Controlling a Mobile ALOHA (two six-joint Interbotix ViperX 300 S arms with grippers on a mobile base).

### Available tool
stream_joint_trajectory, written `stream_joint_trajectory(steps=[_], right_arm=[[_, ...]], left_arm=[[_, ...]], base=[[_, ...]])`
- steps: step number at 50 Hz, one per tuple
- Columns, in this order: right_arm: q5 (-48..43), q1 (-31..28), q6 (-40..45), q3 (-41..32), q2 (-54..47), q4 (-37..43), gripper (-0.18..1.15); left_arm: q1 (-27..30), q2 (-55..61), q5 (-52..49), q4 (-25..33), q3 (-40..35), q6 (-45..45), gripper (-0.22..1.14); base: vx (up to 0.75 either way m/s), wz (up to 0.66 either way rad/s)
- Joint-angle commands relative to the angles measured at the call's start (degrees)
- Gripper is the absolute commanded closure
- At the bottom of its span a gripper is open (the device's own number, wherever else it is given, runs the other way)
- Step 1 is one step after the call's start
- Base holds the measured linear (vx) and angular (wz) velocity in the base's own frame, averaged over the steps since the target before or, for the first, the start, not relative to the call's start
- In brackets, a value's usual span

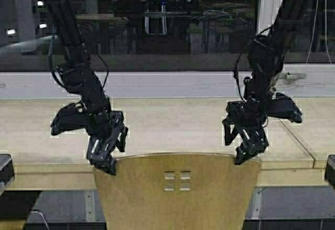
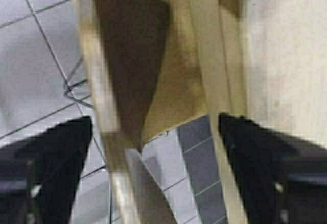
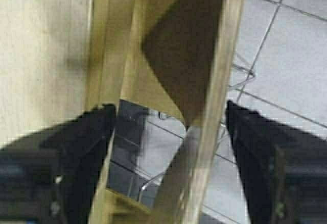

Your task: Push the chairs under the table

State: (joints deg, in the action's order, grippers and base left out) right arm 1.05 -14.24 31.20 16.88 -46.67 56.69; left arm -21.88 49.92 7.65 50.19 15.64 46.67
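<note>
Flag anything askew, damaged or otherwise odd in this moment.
Nothing stands out. The chair stands upright and square to the table, its backrest intact. The left gripper and right gripper sit open at its top corners, evenly placed. No spill or damage shows.

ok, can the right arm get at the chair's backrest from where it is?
Probably yes. The right gripper hangs at the top right corner of the chair backrest, fingers open either side of its edge, with nothing between them and the table beyond.

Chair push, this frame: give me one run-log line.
chair: backrest top at table front edge | left tool: open, straddling backrest's left corner | right tool: open, straddling right corner | stage: chair pushed in, both arms letting go
</note>
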Motion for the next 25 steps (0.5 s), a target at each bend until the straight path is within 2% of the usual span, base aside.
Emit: stream_joint_trajectory(steps=[1,18,22,25], right_arm=[[0.4,0.0,-0.6,2.1,4.7,-0.4,0.02],[0.5,-2.3,-2.5,11.3,15.1,-1.8,0.02],[0.3,-3.6,-4.0,13.3,18.5,-2.5,0.02],[0.3,-4.4,-5.6,14.2,21.0,-3.8,0.02]], left_arm=[[-0.1,-5.4,-0.4,-0.2,2.0,0.0,-0.1],[-0.1,-16.0,-0.9,-1.0,11.0,-0.1,-0.1],[-0.1,-19.3,-0.9,-2.5,12.9,-0.2,-0.1],[-0.1,-23.0,-1.8,-6.1,14.7,-0.2,-0.1]], base=[[0.01,0.0],[0.0,0.0],[-0.03,-0.01],[-0.04,0.01]])
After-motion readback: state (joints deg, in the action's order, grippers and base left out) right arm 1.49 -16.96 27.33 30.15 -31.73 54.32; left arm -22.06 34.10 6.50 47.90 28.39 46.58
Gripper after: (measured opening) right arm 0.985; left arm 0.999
